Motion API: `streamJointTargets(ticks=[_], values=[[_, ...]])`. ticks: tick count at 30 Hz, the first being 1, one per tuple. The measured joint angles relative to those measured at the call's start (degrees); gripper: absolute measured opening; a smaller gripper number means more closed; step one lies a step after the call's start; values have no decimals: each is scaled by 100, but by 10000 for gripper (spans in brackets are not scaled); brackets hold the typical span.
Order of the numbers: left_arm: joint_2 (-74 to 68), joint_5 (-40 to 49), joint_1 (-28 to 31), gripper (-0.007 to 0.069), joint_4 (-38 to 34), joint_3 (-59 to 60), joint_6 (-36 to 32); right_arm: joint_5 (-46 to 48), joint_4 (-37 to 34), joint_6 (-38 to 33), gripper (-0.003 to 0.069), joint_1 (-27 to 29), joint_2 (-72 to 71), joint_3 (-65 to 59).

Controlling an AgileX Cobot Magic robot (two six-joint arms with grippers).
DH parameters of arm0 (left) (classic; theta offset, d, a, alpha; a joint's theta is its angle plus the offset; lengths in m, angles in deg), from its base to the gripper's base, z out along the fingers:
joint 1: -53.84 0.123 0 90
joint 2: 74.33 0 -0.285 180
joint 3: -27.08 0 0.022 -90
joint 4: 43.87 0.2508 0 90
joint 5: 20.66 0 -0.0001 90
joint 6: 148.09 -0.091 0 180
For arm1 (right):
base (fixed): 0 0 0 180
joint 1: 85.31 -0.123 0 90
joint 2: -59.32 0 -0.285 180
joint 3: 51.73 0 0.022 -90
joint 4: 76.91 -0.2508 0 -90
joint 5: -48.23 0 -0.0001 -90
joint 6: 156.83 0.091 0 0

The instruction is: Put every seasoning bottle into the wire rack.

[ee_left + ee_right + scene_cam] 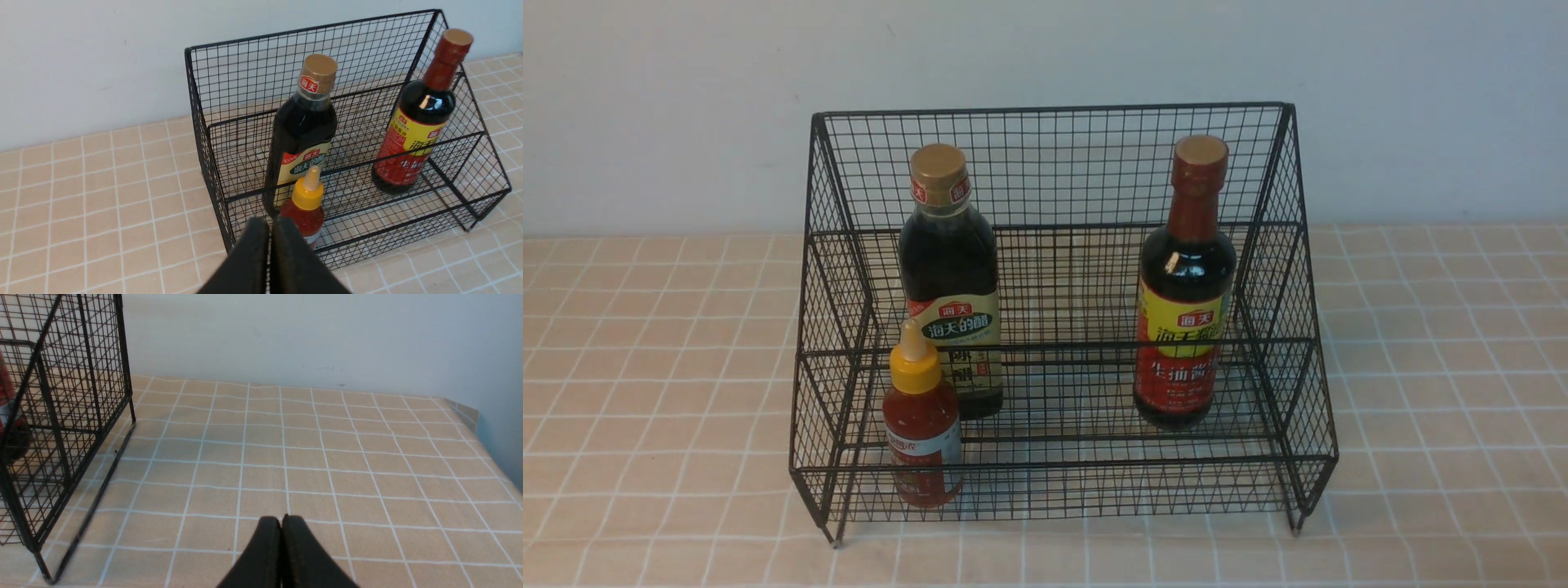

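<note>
Beige checked tablecloth (pixel 645 408) under a pale wall, and on it the black wire-mesh two-tier rack (pixel 1054 122) holds all three bottles. The tall dark bottle with gold cap and beige label (pixel 949 286) stands on the upper step at the left, the tall dark bottle with red neck and yellow-red label (pixel 1186 294) at the right, the small red yellow-capped squeeze bottle (pixel 921 425) upright on the lower tier. The front view shows no arms; only the wrist views do: left gripper (pixel 270 228) pinched together, empty, just outside the rack's front; right gripper (pixel 282 526) likewise closed, empty, over bare cloth beside the rack.
</note>
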Motion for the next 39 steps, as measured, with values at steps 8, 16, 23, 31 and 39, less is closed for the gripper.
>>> streamJointTargets(ticks=[8,16,23,31,39], values=[[290,63,0,-7,-68,-30,0,0,0,0,-15,0,0,0],[290,50,0,-7,-4,-30,-60,0,0,4,-15,0,0,0],[1084,-875,348,-7,255,802,-119,0,0,12,-15,0,0,0],[2748,-3345,804,-7,335,4171,-238,0,0,12,-15,0,0,0],[3173,-3702,804,-7,1022,6230,291,0,0,12,-15,0,0,0]])
